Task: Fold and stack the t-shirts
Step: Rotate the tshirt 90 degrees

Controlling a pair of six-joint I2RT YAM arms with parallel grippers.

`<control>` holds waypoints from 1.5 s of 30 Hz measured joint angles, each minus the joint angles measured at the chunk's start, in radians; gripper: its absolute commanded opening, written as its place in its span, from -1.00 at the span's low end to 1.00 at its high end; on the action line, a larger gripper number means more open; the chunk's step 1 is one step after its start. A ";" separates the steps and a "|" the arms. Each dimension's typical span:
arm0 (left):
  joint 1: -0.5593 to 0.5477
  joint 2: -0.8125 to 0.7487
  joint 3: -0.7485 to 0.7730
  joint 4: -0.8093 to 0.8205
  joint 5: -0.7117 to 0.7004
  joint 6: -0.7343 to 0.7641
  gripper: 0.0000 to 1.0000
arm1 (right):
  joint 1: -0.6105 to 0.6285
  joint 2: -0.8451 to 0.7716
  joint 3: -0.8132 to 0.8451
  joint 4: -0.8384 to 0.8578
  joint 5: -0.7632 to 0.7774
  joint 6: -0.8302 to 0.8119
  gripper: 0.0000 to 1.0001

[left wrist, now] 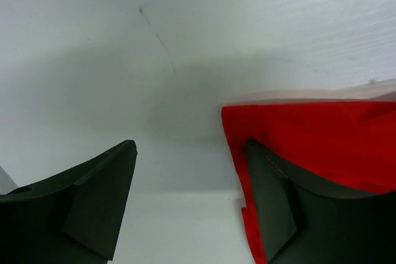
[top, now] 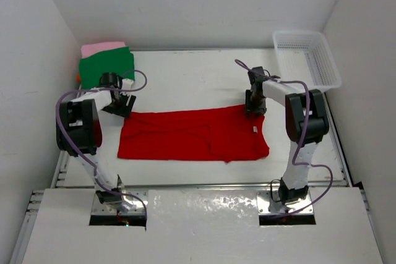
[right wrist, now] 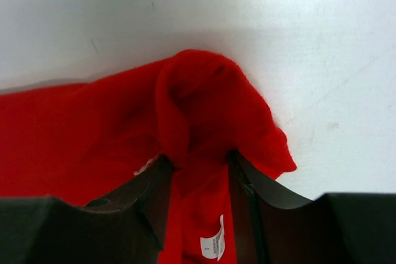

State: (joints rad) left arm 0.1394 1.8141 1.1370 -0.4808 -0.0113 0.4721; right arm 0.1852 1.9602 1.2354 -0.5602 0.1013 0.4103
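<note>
The red t-shirt (top: pixel 195 134) lies spread flat across the middle of the white table (top: pixel 185 78), its long side running left to right between the two arms. The right gripper (right wrist: pixel 198 199) is down at the shirt's far right corner. Its two fingers (right wrist: pixel 145 208) are clamped on a bunched fold of red cloth that humps up between them. A small white label (right wrist: pixel 213 242) shows on the cloth just below the pinch. The left gripper (left wrist: pixel 185 208) hangs at the shirt's far left corner with its jaws well apart and nothing between them. One finger (left wrist: pixel 275 205) sits over the red edge and the other over bare table. In the far left corner of the table the green t-shirt (top: pixel 106 67) lies folded on top of the pink t-shirt (top: pixel 102 47), well apart from the red one. A white mesh basket (top: pixel 328 69) stands at the far right corner.
</note>
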 measured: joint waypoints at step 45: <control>0.004 0.012 -0.013 -0.150 0.119 0.280 0.32 | -0.013 0.159 0.254 0.026 0.056 0.077 -0.93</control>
State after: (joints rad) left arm 0.1436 1.8263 1.1236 -0.6308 0.1081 0.7517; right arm 0.1722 2.1197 1.4899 -0.5339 0.1577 0.4870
